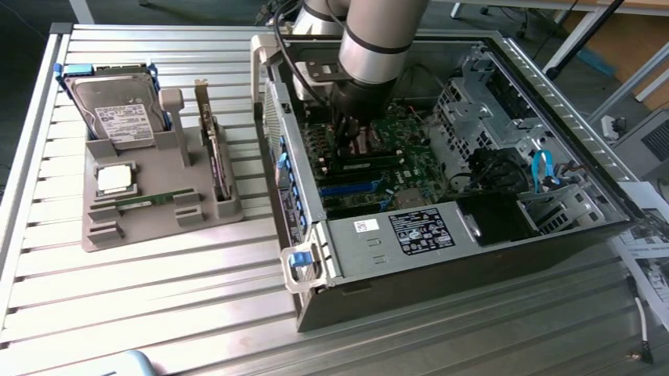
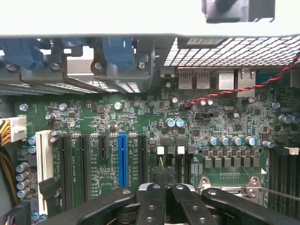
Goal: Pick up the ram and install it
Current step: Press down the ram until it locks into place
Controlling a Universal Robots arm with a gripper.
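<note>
Hand (image 2: 164, 180) closed inside the case (image 1: 345, 243), apparently pressing the ram (image 2: 165, 174) down; push should stay square to its slot.

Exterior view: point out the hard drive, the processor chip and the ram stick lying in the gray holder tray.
hard drive (image 1: 124, 117), exterior view, on its labelled top face.
processor chip (image 1: 114, 178), exterior view, on its silver lid.
ram stick (image 1: 138, 203), exterior view, on the middle of the green strip.
</note>
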